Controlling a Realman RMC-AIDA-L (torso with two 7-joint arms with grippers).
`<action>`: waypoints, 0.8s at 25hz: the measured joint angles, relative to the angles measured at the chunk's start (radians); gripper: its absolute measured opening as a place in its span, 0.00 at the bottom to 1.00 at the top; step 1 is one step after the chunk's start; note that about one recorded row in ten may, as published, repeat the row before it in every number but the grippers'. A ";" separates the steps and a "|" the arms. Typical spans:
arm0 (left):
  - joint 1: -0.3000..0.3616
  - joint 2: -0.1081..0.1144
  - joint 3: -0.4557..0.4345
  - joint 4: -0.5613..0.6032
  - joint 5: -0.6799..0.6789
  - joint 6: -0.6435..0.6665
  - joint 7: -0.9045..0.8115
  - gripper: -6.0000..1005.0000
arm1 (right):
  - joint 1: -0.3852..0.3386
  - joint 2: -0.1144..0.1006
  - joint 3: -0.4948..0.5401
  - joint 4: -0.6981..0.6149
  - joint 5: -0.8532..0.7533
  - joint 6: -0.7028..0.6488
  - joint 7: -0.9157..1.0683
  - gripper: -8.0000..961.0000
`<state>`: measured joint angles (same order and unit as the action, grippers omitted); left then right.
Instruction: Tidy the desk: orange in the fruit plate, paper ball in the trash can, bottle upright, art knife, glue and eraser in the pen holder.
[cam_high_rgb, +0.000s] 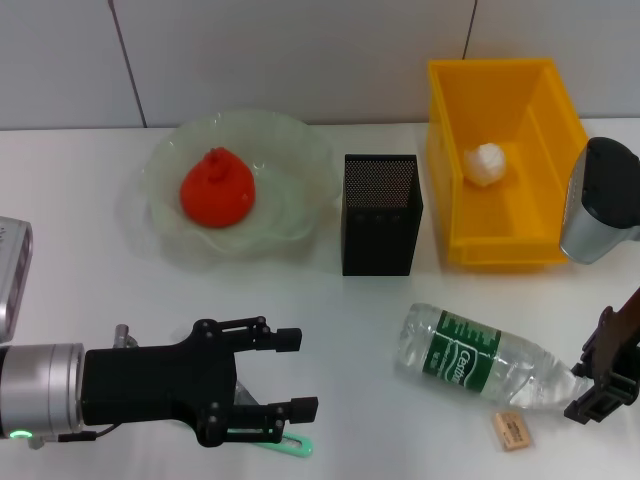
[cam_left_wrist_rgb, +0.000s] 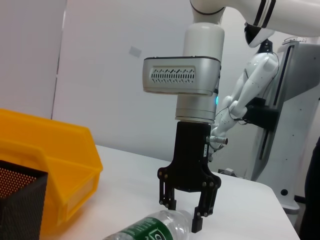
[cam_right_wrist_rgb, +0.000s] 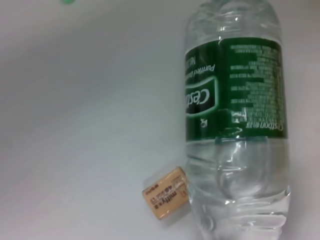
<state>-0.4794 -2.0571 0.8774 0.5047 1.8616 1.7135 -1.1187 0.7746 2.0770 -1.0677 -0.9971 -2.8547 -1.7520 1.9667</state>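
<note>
Meanwhile, on the tabletop (cam_high_rgb: 330, 330): a tidying job stands half done.
Orange: the orange (cam_high_rgb: 216, 188) sits in the pale green fruit plate (cam_high_rgb: 300, 150) at the rear left.
Paper ball: the white paper ball (cam_high_rgb: 487, 164) lies inside the yellow bin (cam_high_rgb: 500, 245) at the rear right.
Pen holder: the black mesh pen holder (cam_high_rgb: 381, 214) stands upright between the plate and the bin.
Bottle: the clear bottle (cam_high_rgb: 480, 357) with a green label lies on its side at the front right, its neck end toward the right gripper.
Eraser: the tan eraser (cam_high_rgb: 511, 430) rests on the tabletop just beside the bottle, on its near side; the right wrist view shows it against the bottle's wall.
Right gripper: the right gripper (cam_left_wrist_rgb: 184, 211) points straight down over the bottle's neck end, its fingers (cam_left_wrist_rgb: 197, 218) spread to either side of the bottle and not closed on it.
Left gripper: the left gripper (cam_high_rgb: 296, 374) hangs low at the front left, its fingers (cam_high_rgb: 285, 339) parted wide and holding nothing.
Green item: a light green object (cam_high_rgb: 290, 445) lies on the tabletop under the left gripper's fingers, mostly hidden.
</note>
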 joint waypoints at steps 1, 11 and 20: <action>0.000 0.000 0.000 0.000 0.000 0.000 0.000 0.77 | 0.000 0.000 0.000 0.000 0.000 0.002 0.000 0.51; -0.005 0.000 -0.001 0.000 -0.001 -0.001 0.002 0.77 | -0.003 0.000 0.000 0.002 0.004 0.016 -0.002 0.47; -0.006 0.000 -0.002 0.000 -0.004 -0.001 0.002 0.77 | -0.006 0.001 0.005 -0.016 0.008 0.020 -0.008 0.46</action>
<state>-0.4858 -2.0566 0.8758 0.5047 1.8581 1.7121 -1.1167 0.7681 2.0783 -1.0622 -1.0132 -2.8466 -1.7324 1.9592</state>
